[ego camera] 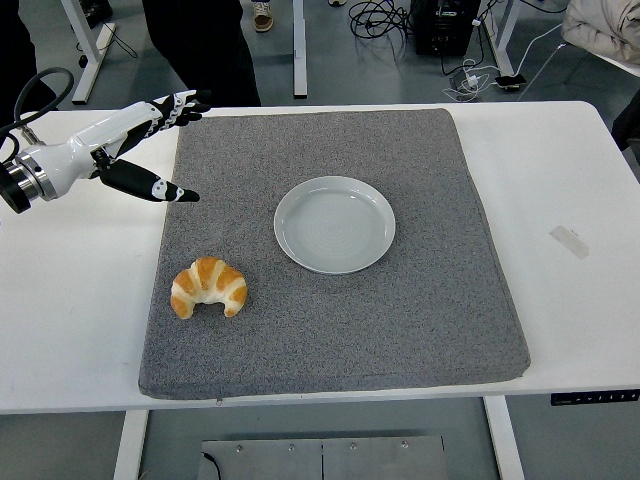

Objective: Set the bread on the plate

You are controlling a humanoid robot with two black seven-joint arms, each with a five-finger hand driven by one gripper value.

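Note:
A golden croissant (208,287) lies on the grey mat (420,300) near its front left corner. A pale round plate (334,224) sits empty at the mat's middle, to the right of and beyond the croissant. My left hand (160,140) reaches in from the left edge over the mat's far left side, fingers spread and thumb pointing down-right, holding nothing. It is well beyond the croissant and apart from it. The right arm does not show.
The white table (560,180) extends on both sides of the mat. A small strip of tape (568,241) lies on the table at the right. A person's legs (205,45) stand past the far edge, with cables on the floor behind.

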